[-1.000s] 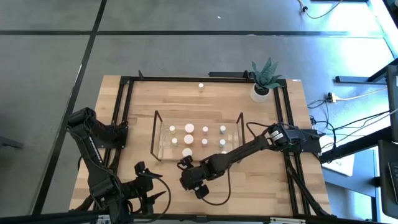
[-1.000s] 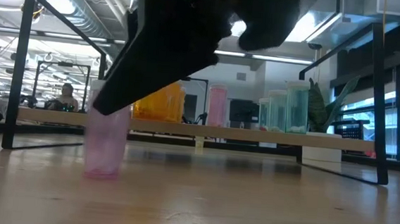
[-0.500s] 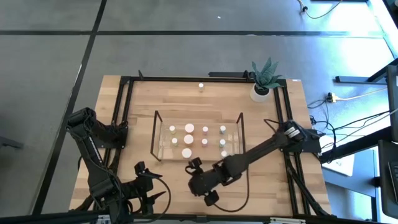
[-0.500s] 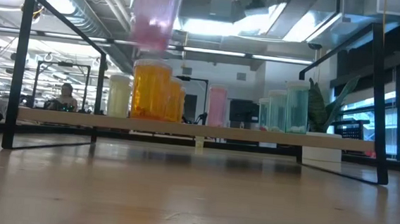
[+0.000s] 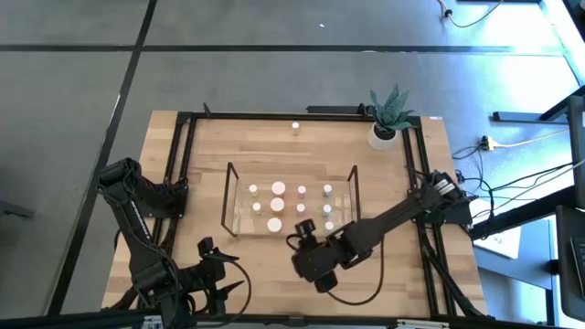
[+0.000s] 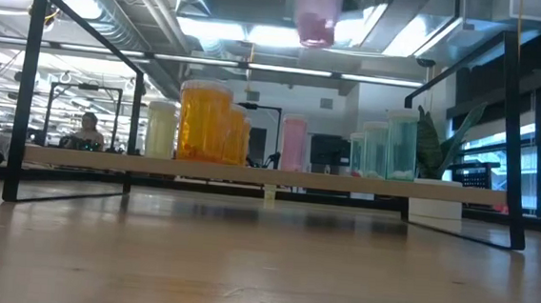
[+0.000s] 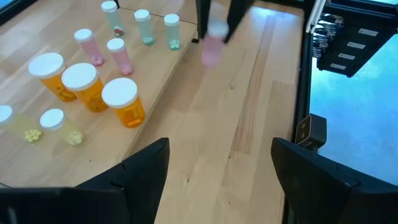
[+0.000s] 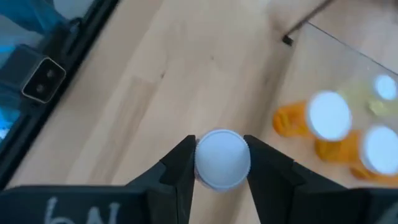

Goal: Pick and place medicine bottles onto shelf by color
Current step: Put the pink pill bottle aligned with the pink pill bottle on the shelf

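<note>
The right gripper is gripping one pink medicine bottle by its white cap, fingers pressing on both sides. The bottle is hanging in the air above the table, near the front edge of the clear shelf and toward its right half.

On the shelf, ten bottles are showing in the left wrist view: three large orange bottles clustered together, two pink ones, two pale yellowish ones toward the left end, and three greenish ones toward the right end. One more small bottle is standing alone on the table, far behind the shelf.

The left gripper is waiting at the near left corner of the table, its fingers spread wide and holding nothing. A potted plant is sitting at the far right corner.
</note>
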Robot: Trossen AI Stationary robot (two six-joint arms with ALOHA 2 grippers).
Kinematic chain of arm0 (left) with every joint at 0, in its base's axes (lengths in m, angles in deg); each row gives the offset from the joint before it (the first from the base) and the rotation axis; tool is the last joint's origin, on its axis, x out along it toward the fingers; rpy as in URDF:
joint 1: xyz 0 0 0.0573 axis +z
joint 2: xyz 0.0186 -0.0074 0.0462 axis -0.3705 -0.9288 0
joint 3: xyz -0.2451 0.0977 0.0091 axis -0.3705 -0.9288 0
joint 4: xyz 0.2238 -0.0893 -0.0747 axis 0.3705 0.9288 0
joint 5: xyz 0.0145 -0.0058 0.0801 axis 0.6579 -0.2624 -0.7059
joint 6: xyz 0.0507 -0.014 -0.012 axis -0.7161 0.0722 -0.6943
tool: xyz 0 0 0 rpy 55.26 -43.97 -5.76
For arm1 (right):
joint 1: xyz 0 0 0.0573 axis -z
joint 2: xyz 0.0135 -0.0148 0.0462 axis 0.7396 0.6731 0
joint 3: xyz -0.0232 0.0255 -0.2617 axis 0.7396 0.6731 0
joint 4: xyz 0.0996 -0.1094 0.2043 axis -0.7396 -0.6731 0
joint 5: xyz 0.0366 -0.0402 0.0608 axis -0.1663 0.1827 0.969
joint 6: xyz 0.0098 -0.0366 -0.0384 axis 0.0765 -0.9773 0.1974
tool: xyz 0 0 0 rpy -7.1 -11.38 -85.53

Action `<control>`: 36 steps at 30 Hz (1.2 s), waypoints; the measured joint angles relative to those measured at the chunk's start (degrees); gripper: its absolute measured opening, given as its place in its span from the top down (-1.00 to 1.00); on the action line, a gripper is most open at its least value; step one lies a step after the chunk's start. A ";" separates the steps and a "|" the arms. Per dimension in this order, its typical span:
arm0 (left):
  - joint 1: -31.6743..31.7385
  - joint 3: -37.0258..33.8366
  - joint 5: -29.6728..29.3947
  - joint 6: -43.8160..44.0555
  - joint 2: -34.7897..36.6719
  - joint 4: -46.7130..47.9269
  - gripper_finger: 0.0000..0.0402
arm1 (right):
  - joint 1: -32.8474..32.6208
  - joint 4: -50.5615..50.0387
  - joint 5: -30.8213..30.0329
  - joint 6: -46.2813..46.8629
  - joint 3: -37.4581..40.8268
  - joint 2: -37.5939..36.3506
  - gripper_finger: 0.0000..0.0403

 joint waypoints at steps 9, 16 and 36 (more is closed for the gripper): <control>0.00 0.00 -0.35 -0.03 0.00 0.08 -0.37 | -1.36 -10.49 -3.85 6.55 0.00 -3.76 0.37; 0.14 0.00 -0.44 -0.05 0.00 0.48 -0.37 | -3.51 -18.47 -7.69 11.97 0.00 -5.72 0.37; 3.56 0.00 0.11 -0.61 0.00 0.50 -0.37 | -4.87 -25.03 -14.75 21.16 4.69 -11.69 0.37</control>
